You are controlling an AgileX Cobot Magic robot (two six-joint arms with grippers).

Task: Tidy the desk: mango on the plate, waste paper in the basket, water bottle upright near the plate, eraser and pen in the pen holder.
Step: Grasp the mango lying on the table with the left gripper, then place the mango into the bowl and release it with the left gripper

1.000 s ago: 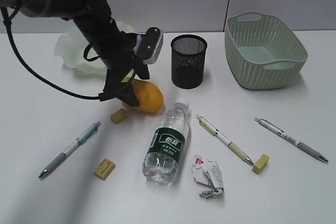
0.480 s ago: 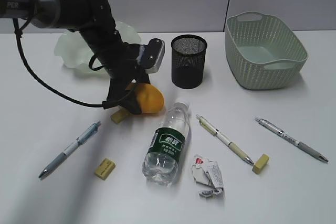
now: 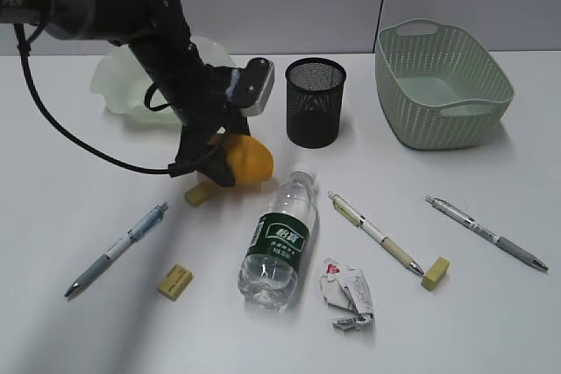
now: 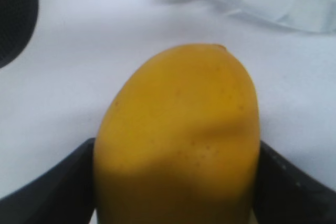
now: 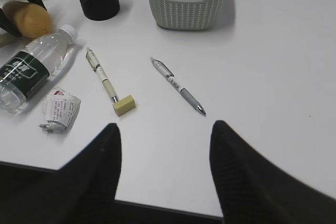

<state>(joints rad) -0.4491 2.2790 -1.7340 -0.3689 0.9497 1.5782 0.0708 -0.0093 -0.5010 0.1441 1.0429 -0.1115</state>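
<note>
My left gripper [image 3: 219,164] is shut on the yellow-orange mango [image 3: 252,162] just above the desk [image 3: 79,190], in front of the wavy-rimmed plate [image 3: 118,85]. In the left wrist view the mango [image 4: 178,129] fills the gap between both black fingers [image 4: 47,192]. The water bottle [image 3: 279,238] lies on its side. The waste paper [image 3: 348,293] lies beside it. The black mesh pen holder [image 3: 316,101] and the green basket [image 3: 443,85] stand at the back. My right gripper [image 5: 165,127] is open and empty over the desk's near edge.
Three yellow erasers lie on the desk: one [image 3: 200,194] by the mango, one [image 3: 174,281] front left, one [image 3: 436,272] front right. Three pens lie flat: left [image 3: 117,250], middle [image 3: 375,231], right [image 3: 486,232].
The left gripper dipped onto the mango and has come up slightly with it; the mango sits a little further right. Nothing else has moved.
</note>
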